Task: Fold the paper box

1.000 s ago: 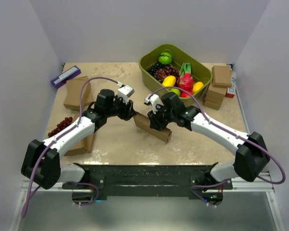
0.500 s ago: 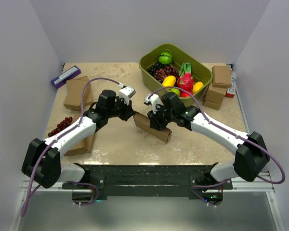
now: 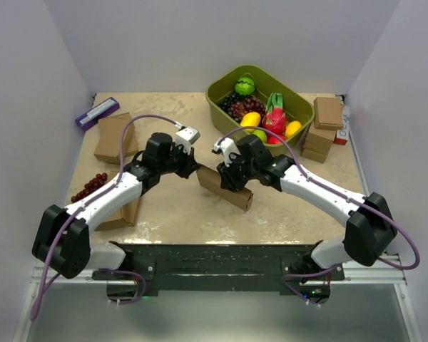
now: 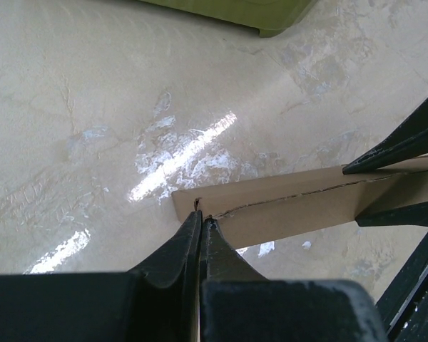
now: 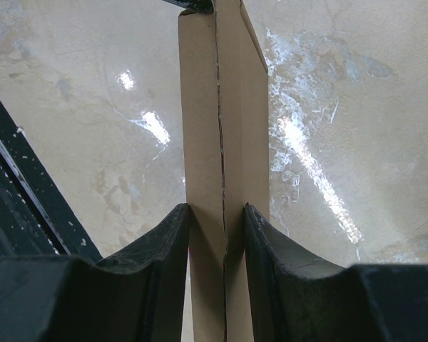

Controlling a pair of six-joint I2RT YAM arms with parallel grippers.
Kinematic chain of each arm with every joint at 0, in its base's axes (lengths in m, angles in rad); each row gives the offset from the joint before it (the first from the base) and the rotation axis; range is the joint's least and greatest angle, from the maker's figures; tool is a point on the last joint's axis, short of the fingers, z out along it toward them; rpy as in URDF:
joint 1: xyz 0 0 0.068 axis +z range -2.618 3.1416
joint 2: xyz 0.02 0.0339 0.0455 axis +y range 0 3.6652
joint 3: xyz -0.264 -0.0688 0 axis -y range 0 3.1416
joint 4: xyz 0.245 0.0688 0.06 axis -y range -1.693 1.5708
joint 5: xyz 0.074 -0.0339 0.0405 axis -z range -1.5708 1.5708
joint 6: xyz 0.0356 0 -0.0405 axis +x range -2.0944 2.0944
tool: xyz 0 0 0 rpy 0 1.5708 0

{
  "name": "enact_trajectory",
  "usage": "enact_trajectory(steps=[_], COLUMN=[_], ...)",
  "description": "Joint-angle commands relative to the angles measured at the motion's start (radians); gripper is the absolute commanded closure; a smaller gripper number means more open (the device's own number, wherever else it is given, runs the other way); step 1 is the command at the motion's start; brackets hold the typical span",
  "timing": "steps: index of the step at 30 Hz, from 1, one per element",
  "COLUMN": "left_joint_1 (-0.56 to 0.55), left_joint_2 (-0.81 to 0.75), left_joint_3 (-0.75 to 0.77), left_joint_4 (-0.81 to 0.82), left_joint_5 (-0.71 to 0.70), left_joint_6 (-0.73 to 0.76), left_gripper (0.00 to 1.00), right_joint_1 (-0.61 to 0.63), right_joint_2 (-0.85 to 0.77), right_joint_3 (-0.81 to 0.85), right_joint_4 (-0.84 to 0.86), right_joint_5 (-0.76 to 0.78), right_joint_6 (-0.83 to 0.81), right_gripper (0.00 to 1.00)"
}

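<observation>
The paper box point(image 3: 228, 189) is a long narrow brown cardboard piece in the middle of the table, with a seam running along it point(image 5: 221, 107). My right gripper point(image 3: 232, 181) is shut across its width, and each finger presses one long side point(image 5: 217, 214). My left gripper point(image 3: 195, 169) meets the box's left end. In the left wrist view its jaws point(image 4: 202, 217) are pressed together at the corner of the box point(image 4: 292, 210), where the seam starts. A thin tan sliver shows between them.
An olive-green tub point(image 3: 300, 108) of fruit stands at the back right, with small brown boxes point(image 3: 327, 112) stacked beside it. More brown boxes point(image 3: 114, 137) lie at the left, one point(image 3: 125, 214) under my left arm. Dark grapes point(image 3: 89, 187) and a purple item point(image 3: 98, 112) lie at the left.
My left gripper has closed from about half open to fully pressed together at the box's left end. My right gripper and the box have shifted slightly left.
</observation>
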Motion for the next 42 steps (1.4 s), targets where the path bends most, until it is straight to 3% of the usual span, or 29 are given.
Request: enact_trajectory(steps=[1,16,27,34,38,41,42], left_joint_1=[-0.015,-0.015,-0.016,-0.016,-0.018,-0.022,-0.025], left_joint_2=[0.01,-0.045,-0.02,0.01,0.029,0.035,0.038], left_joint_3=[0.045,0.088,0.065,0.032,0.029,0.032,0.037], left_joint_4=[-0.021,-0.005,-0.052,-0.035,-0.057,-0.06,-0.061], left_joint_5=[0.021,0.084,-0.054,0.001,-0.055,-0.085,-0.091], left_joint_6=[-0.018,-0.138,-0.024,-0.033,-0.029,-0.036,-0.036], left_gripper=[1.0,1.0,1.0,1.0,1.0,1.0,1.0], right_joint_1=[-0.003,-0.004,-0.004,-0.006,-0.006,-0.004,-0.004], right_joint_2=[0.049,0.084,0.087,0.083,0.04,-0.018,-0.035], right_joint_3=[-0.009,-0.003,-0.003,-0.001,0.002,0.028,0.034], right_joint_4=[-0.056,-0.065,-0.065,-0.064,-0.051,-0.079,-0.087], right_joint_5=[0.061,0.073,0.069,0.073,0.078,0.101,0.119], right_joint_6=[-0.002,-0.002,-0.002,0.001,0.062,0.148,0.17], right_gripper=[0.87,0.88,0.88,0.87,0.74,0.55,0.45])
